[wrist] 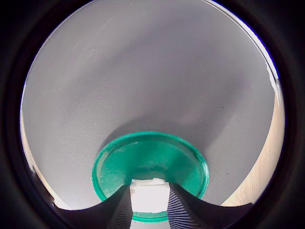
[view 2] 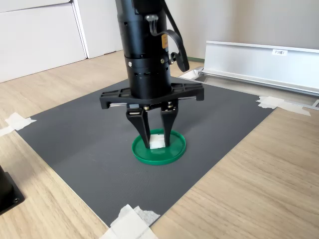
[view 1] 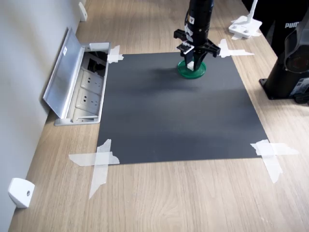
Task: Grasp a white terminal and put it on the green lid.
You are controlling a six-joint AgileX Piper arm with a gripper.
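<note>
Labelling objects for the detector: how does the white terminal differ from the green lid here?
The white terminal is a tiny boxy block; the green lid is a flat round disc, far wider. The terminal is white, the lid dark green. The terminal sits between the fingers of the gripper; the lid lies free on the black mat. Both look like plastic.

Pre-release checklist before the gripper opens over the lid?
1. White terminal between the fingers of the gripper: ok.
2. Terminal over the green lid, inside its rim, in the wrist view and the second exterior view: ok.
3. Terminal resting on the lid's surface: cannot tell.
4. Lid flat on the black mat: ok.
5. Nothing else on the lid: ok.
</note>
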